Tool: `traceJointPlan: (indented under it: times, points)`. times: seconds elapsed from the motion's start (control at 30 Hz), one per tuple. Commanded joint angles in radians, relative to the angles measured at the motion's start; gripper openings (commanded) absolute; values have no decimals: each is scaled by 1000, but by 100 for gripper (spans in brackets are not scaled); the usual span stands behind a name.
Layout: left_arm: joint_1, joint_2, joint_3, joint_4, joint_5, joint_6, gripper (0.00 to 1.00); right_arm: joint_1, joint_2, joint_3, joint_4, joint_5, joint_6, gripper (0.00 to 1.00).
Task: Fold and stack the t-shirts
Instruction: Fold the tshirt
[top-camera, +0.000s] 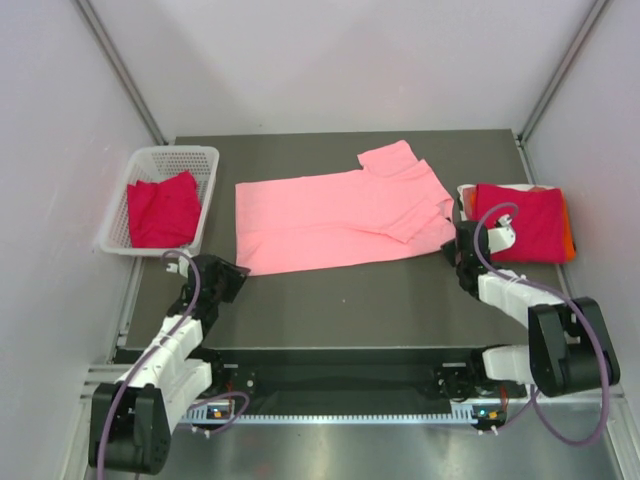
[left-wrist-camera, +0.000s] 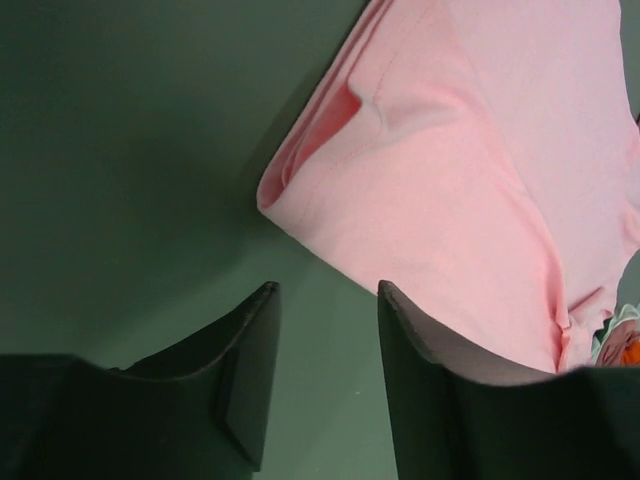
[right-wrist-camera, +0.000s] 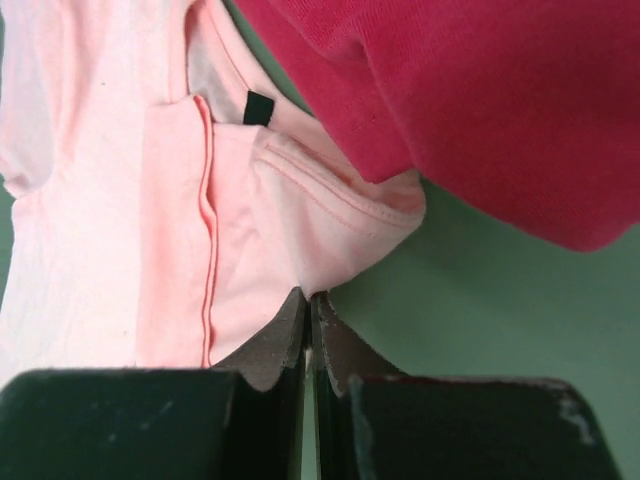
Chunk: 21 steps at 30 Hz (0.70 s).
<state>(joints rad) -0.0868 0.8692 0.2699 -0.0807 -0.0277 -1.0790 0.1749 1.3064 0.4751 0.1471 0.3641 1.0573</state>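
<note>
At the centre of the desk (top-camera: 350, 300), the pink t-shirt (top-camera: 340, 210) lies spread flat, sleeves toward the upper right of the top view.

Right gripper (right-wrist-camera: 308, 322): fingers pressed together, with the shirt's seamed edge running into their tips. I judge that they pinch a thin bite of cloth. Left gripper (left-wrist-camera: 325, 385): fingers spread, nothing between them, just short of the shirt's lower-left corner.

Hazards:
1. The right bite looks shallow. A lift or drag may slip the cloth free and leave a crooked fold.
2. If I raise the right side before the left fingers close, the shirt is likely to skew and bunch.
3. The crimson stack (top-camera: 525, 222) lies just beside the right gripper. In the right wrist view its edge crosses the pink neckline; I cannot tell whether they touch. A careless pull may drag the stack.

Surroundings: the white basket (top-camera: 175, 152), at left of frame, holds another crimson t-shirt (top-camera: 160, 210) and stands near the left arm, so an outward swing could clip it.
</note>
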Motion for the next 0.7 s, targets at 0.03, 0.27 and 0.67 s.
traceJointPlan:
  times: [0.03,0.27,0.67]
  points:
    - [-7,17,0,68,-41,-6,46,11,-94,-45,0,47,-45,0]
    - [-11,85,17,99,-54,-12,43,11,-144,-85,25,49,-54,0]
    - [-51,258,64,185,-120,-53,41,15,-174,-131,71,24,-59,0]
